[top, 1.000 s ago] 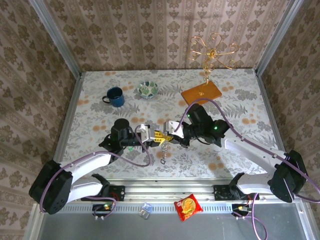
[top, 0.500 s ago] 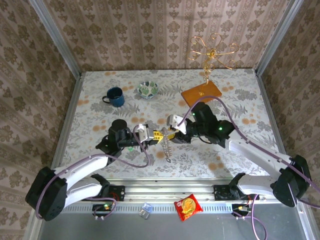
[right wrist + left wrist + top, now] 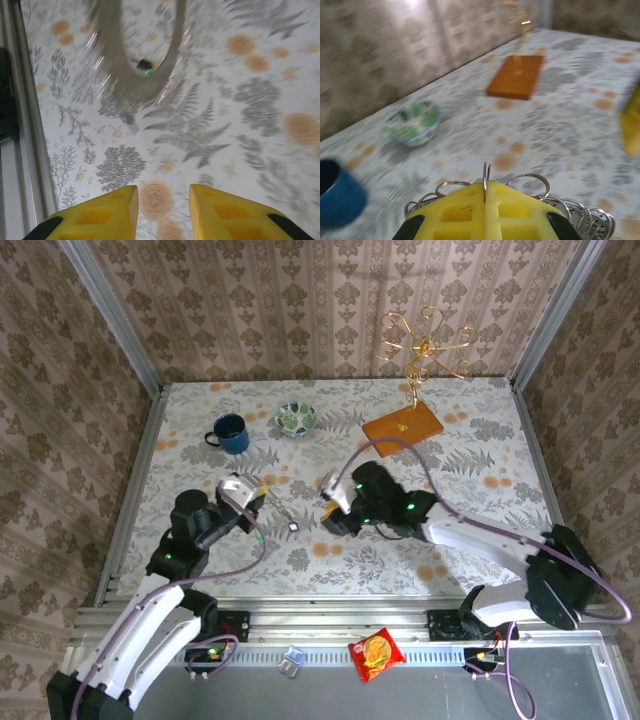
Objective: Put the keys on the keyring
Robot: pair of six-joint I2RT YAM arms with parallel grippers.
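Left gripper is clenched on the bunch of thin silver wire keyrings. Its yellow fingers meet with no gap. One ring is pinched edge-on at the tips and stands upright, and the other loops fan out to both sides. My read: it is held this way to steady one ring and present it forward, so a key can be worked onto it.

In the top view the left gripper sits over the left-centre of the floral-patterned table. A thin metal chain trails from it towards the right, ending in a small pale bit down near the tabletop; what that bit is, too small to tell.

Right gripper is released: its yellow fingers stand apart with nothing between them, just tabletop below. From above, the right gripper is near the left one but not touching, and it points that way. It is probably placed there as the feeding hand, but it holds no key.

The small green-headed key cannot be located. A green speck in the right wrist view is too blurred to call.

The dark blue ceramic mug, small green-patterned bowl and flat orange board sit at the far side, well apart from the work zone. Judgement: threading is not done, and a key must be found and picked up first.
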